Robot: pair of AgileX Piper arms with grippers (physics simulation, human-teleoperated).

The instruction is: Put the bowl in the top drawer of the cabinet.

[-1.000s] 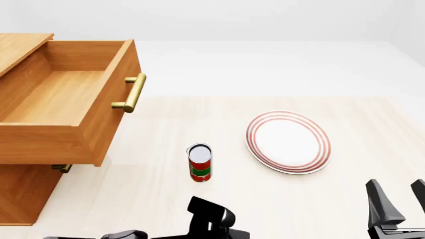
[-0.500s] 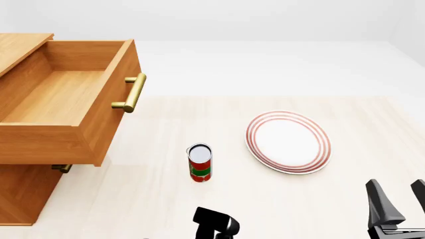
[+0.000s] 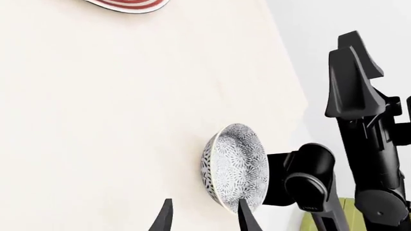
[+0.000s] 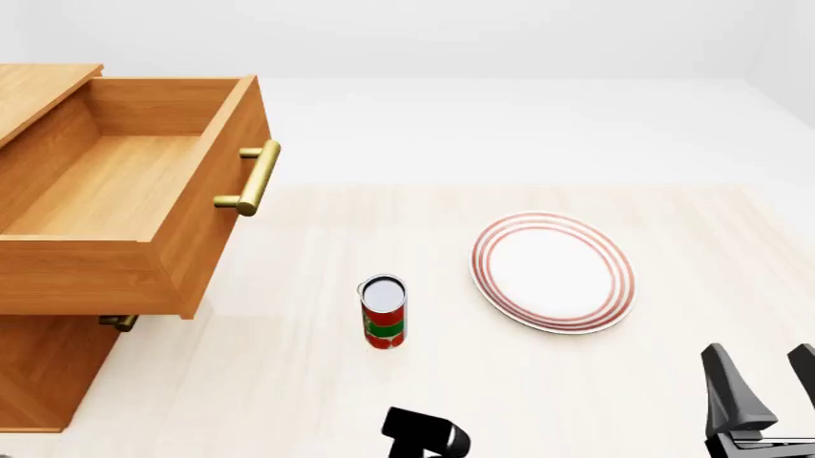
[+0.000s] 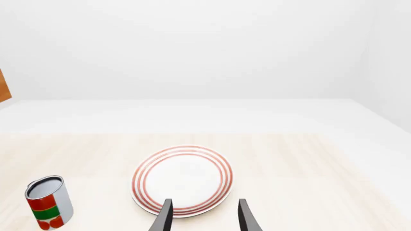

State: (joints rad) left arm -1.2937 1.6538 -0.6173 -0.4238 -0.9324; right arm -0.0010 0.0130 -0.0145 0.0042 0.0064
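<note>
Top drawer [image 4: 114,181] pulled out, bowl [image 3: 234,166] on table [image 3: 96,120]

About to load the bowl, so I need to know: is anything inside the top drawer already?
The top drawer stands pulled out of the cabinet, and its wooden floor looks bare. The strip behind its near side wall is hidden. The bowl shows only in the left wrist view, on the table near the left hand.

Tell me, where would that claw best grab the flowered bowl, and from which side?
Probably by its thin rim. In the left wrist view the bowl sits upright on the table, its mouth open, just ahead of the left gripper, whose fingers are spread. One finger could go inside the wall, the other outside, coming from above on the near edge.
</note>
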